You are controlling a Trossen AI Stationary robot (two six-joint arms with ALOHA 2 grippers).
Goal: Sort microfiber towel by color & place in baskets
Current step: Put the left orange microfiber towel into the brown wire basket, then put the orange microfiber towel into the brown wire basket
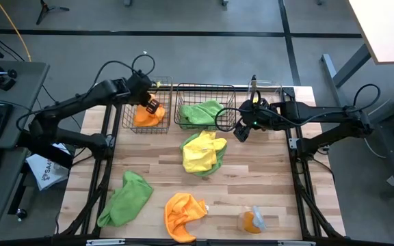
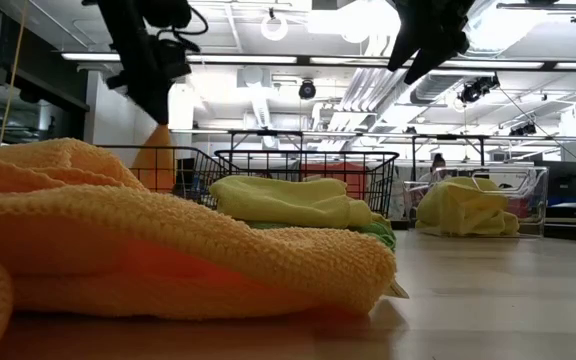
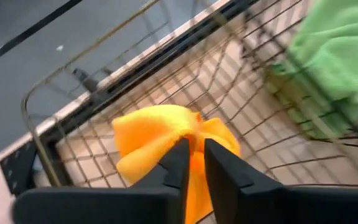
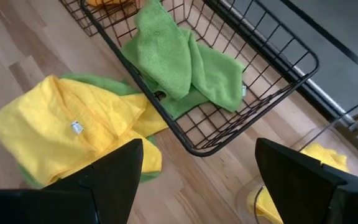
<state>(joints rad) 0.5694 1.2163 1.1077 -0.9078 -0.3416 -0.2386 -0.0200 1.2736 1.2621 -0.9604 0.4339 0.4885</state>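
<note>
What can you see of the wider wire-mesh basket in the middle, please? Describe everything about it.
The wider wire-mesh basket is a dark, open-top rectangular grid of thin metal wire with a thicker rim. It stands upright at the table's far edge, between the narrow wire basket and the clear bin. Green towels lie crumpled inside it. A yellow towel lies on the table by its front side. The right end effector, open, hovers near its right front corner.

Nubby cloth towels (image 1: 203,153), wire-mesh baskets (image 1: 207,106)
</note>
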